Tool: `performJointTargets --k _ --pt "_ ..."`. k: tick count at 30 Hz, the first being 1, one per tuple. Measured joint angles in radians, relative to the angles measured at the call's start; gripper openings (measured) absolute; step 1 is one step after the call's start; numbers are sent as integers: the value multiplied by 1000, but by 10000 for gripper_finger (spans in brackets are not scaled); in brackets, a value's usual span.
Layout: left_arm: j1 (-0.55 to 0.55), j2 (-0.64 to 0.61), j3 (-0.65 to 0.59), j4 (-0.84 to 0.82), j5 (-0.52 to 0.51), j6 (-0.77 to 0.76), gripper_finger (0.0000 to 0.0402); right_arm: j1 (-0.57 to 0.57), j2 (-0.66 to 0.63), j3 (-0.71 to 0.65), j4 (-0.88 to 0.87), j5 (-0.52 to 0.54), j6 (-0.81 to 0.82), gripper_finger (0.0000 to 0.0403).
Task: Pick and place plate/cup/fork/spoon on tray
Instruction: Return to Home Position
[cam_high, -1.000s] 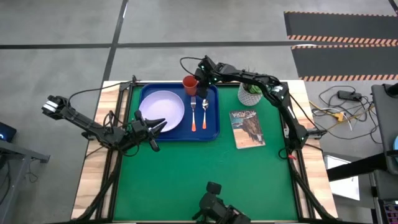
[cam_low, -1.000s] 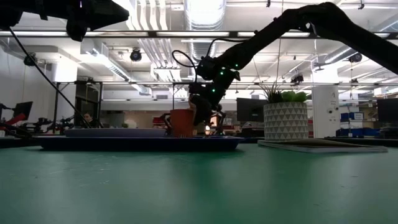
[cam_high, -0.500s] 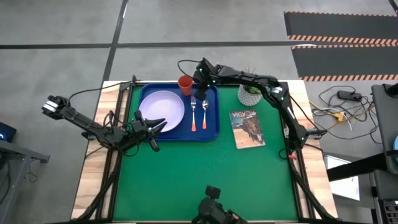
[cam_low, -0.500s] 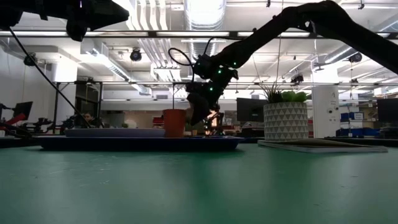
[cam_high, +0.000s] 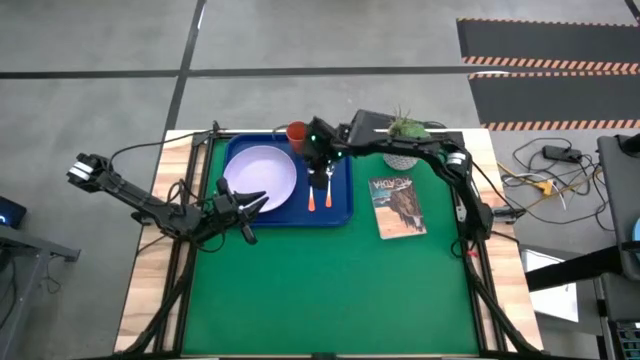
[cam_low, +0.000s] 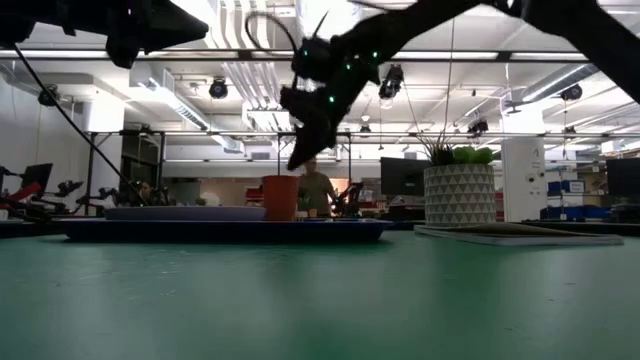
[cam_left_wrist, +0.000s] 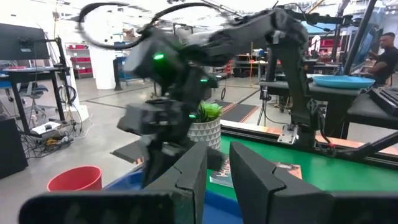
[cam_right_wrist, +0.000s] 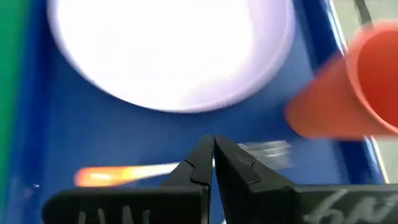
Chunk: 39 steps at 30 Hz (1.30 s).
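Note:
The blue tray (cam_high: 343, 205) lies at the table's far left. On it rest the lavender plate (cam_high: 262, 178), the orange-red cup (cam_high: 297, 131) upright at the far rim, and the fork (cam_high: 311, 190) and spoon (cam_high: 329, 187), side by side. My right gripper (cam_high: 320, 165) hangs shut and empty above the fork and spoon, fingers pointing down; in the low view its fingertips are about level with the cup's rim. Its wrist view shows the shut fingers (cam_right_wrist: 213, 152) over the plate (cam_right_wrist: 168, 50), cup (cam_right_wrist: 348, 93) and fork (cam_right_wrist: 124, 175). My left gripper (cam_high: 250, 205) waits open by the tray's near left corner.
A white pot with a green plant (cam_high: 403, 150) stands to the right of the tray, partly under my right arm. A printed booklet (cam_high: 398, 207) lies near it on the green mat. The near half of the mat (cam_high: 330, 290) is bare.
The cup has shifted a little toward the table's left and now stands alone on the tray's far part. My right gripper has come away from the cup, risen well above the tray and moved toward the near edge, over the fork and spoon.

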Motion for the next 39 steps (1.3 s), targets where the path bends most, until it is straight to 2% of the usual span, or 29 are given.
performJointTargets --k 5,10,14,21,27,32,36,39 --pt "-1 -9 0 -27 0 -2 56 94 -75 -139 174 0 2 9" --pt "-3 -12 0 -33 0 -2 56 168 -185 -399 508 0 2 9" --pt "-3 -10 0 -35 0 -2 56 193 -266 -618 767 1 21 9" --pt "-3 18 0 -36 13 -4 56 196 -397 -922 1049 0 66 9" --pt "-3 46 0 -37 74 -28 56 196 -516 -1103 1134 0 65 9" --pt "-3 -29 24 -53 121 66 56 196 -619 -1199 1140 1 67 9" --pt "-1 -127 31 -238 124 74 56 195 -697 -1265 1169 2 66 9" --pt "-1 -212 32 -393 125 -3 56 195 -746 -1317 1208 3 65 9"
